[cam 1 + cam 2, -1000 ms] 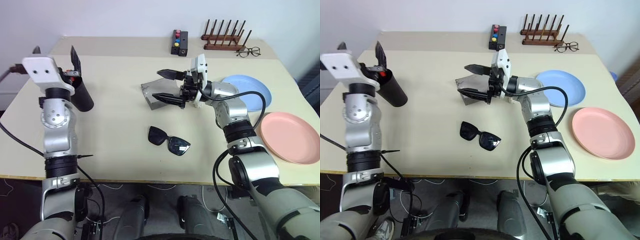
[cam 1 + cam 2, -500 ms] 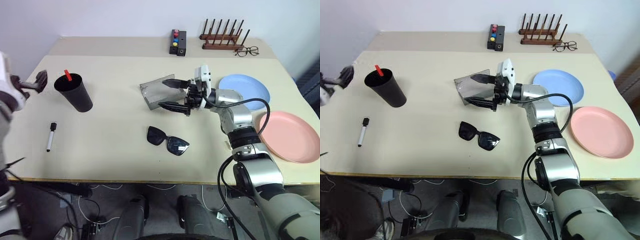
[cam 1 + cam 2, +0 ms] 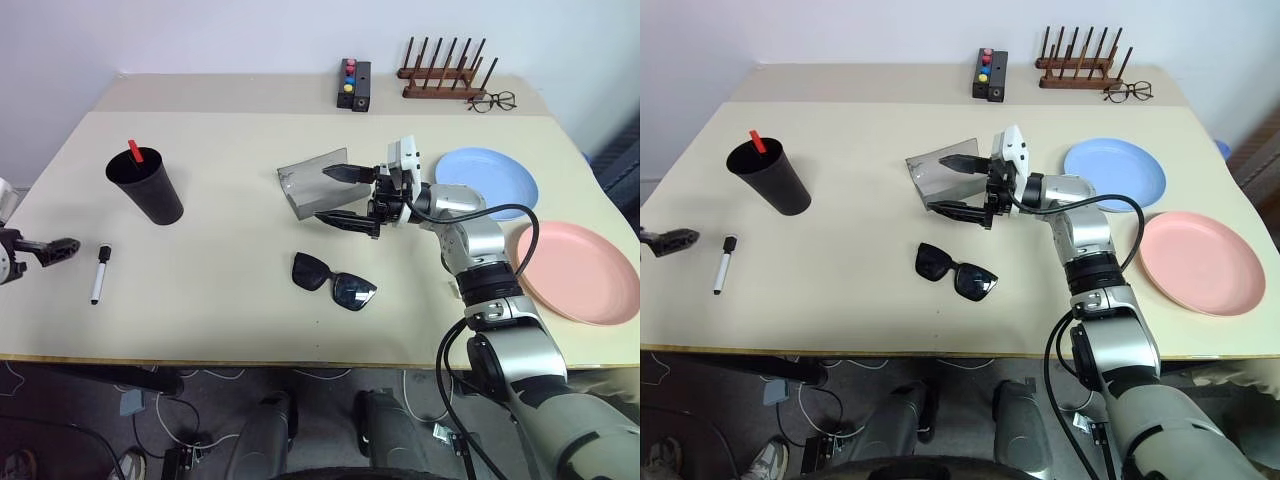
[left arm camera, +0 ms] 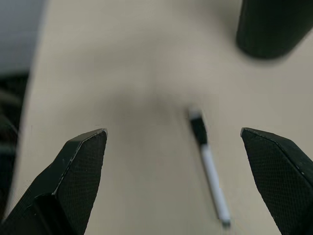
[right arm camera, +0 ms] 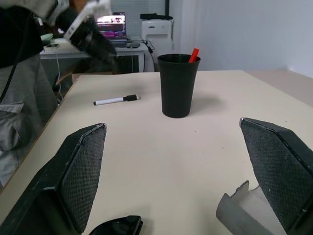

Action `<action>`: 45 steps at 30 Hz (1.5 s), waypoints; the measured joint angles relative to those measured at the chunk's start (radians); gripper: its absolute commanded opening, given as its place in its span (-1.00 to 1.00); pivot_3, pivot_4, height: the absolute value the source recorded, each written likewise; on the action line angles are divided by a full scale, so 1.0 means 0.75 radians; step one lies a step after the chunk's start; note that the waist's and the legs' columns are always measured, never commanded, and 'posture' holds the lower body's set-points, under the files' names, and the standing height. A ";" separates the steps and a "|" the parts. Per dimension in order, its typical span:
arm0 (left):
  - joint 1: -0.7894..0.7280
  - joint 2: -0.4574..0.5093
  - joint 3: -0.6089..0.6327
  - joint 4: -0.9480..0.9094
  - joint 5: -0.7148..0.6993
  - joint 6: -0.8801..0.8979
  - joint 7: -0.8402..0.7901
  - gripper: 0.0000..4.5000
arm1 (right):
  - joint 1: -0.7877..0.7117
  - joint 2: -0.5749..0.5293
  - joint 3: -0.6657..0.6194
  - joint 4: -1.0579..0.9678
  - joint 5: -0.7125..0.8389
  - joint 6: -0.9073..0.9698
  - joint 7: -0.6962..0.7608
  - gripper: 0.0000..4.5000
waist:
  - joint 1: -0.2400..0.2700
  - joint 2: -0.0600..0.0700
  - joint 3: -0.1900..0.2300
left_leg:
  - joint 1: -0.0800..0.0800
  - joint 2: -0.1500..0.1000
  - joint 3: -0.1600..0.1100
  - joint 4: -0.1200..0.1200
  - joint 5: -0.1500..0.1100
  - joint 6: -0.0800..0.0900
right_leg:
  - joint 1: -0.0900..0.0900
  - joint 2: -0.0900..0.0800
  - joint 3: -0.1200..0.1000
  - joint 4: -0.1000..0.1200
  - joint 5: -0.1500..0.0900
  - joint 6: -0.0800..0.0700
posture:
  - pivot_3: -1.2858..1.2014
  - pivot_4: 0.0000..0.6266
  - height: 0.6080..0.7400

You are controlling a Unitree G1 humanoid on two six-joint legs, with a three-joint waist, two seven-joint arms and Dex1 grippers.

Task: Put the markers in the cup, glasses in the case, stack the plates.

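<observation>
A: Where are the markers?

B: The red-capped marker (image 3: pixel 134 152) stands in the black cup (image 3: pixel 146 186) at far left. The white marker (image 3: pixel 98 273) with its black cap lies flat on the table (image 3: pixel 230 290), nearer than the cup. The left gripper (image 4: pixel 181 161) hovers by the table's left edge, fingers spread wide, empty.

A: And the glasses?

B: The sunglasses (image 3: pixel 334 281) lie near the middle, lenses down. Just beyond them the grey case (image 3: pixel 308 182) stands open. The right gripper (image 3: pixel 340 195) is level beside it, jaws apart, holding nothing.

A: The plates?

B: The blue plate (image 3: pixel 490 180) and pink plate (image 3: pixel 575 272) sit side by side on the right, unstacked.
</observation>
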 measured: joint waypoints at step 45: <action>-0.220 -0.229 -0.296 0.226 0.150 0.076 0.108 0.99 | 0.108 -0.007 0.115 -0.167 0.029 -0.017 0.206 1.00 | 0.015 0.001 -0.001 | 0.003 -0.001 0.000 0.001 0.002 -0.003 | 0.002 -0.001 0.000 0.005 0.000 0.000 | 0.03 -0.52 1.00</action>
